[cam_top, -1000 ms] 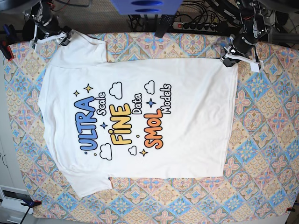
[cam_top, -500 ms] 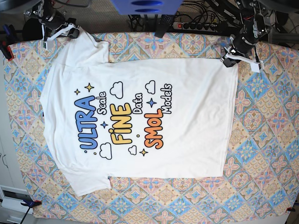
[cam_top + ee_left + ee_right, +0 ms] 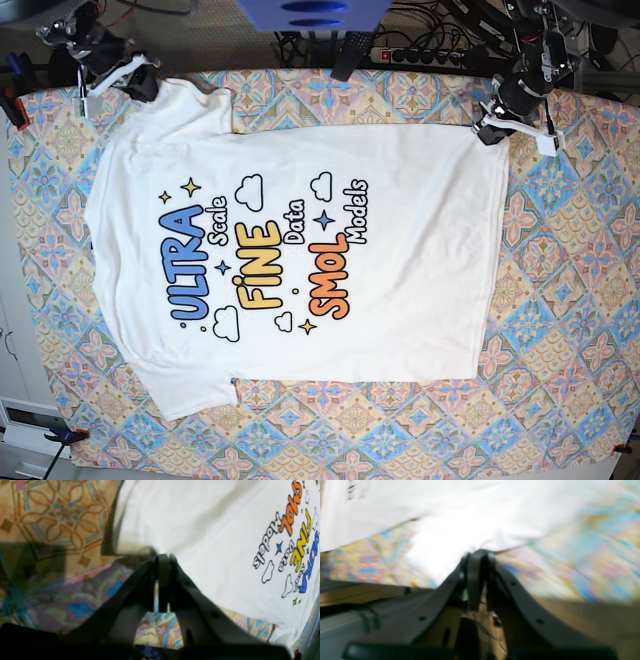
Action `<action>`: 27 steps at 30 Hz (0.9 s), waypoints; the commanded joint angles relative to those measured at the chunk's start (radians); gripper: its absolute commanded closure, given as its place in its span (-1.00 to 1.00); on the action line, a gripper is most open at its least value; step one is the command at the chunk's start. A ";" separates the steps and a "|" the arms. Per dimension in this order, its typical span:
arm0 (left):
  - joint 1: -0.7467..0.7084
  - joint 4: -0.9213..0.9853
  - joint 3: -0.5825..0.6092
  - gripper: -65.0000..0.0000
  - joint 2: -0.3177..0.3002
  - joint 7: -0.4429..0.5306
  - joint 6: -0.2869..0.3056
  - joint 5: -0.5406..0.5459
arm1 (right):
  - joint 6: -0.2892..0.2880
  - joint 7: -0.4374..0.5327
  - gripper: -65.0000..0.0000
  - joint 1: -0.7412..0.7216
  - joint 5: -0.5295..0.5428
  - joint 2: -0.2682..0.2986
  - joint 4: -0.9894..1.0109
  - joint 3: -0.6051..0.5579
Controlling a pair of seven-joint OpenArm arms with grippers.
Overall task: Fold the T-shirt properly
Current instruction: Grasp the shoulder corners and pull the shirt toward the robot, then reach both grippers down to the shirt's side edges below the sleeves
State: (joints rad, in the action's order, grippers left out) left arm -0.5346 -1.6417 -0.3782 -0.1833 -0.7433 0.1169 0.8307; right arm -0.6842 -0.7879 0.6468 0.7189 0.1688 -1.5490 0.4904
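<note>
Patterned cloth covers the worktop (image 3: 560,330), and the T-shirt (image 3: 300,250) lies flat on it, print up, filling the middle. At the far edge each hand pinches a corner of the shirt: the left hand (image 3: 487,128) is clamped on the hem corner, the right hand (image 3: 140,82) on the sleeve end. Bare cloth runs wide beside the hem and along the near edge; the shoulder side sits close to the worktop's border. From the left wrist, fabric meets the closed tips (image 3: 163,559) of the left hand, with the print off to one side. From the right wrist, though blurred, white fabric bunches at the closed right hand (image 3: 478,555).
</note>
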 commanded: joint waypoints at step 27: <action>-0.157 -0.081 -0.002 1.00 -0.014 0.011 0.008 0.006 | -0.014 -0.184 0.93 0.060 0.023 -0.005 -0.012 0.325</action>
State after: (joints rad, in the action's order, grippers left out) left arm -0.6846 -1.7069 -0.3763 -0.1856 -0.7441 0.1204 0.8288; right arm -0.6952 -0.9844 0.6956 0.7311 0.1474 -1.5463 0.8024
